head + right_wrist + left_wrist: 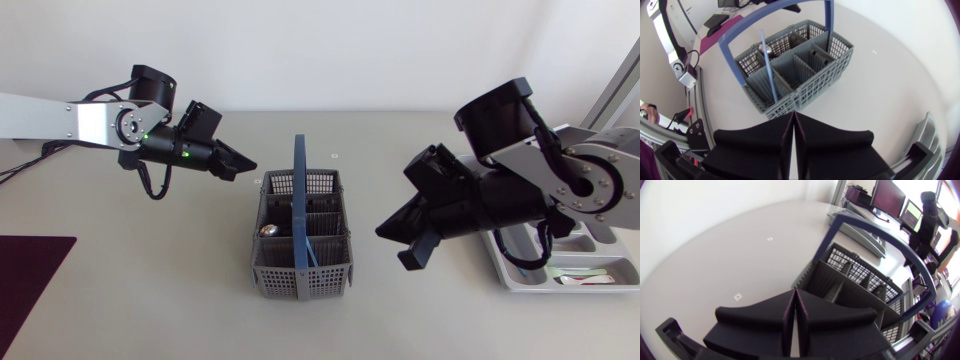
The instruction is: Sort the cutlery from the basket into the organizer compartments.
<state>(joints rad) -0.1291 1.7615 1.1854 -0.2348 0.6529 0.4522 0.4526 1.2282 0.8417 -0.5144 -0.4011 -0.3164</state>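
Basket (282,280) stands mid-table, well apart from left hand (243,166) and right hand (396,247).

obstacle: blue handle (299,200) spans basket (325,283) middle | free: compartments (322,208) either side

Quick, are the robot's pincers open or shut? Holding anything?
Left pincer: closed, holding nothing.
Right pincer: closed, holding nothing.

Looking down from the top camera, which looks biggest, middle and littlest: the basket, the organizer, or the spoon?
1. Basket.
2. Organizer, though it is half hidden, so it might really match the basket.
3. Spoon, littlest by far.
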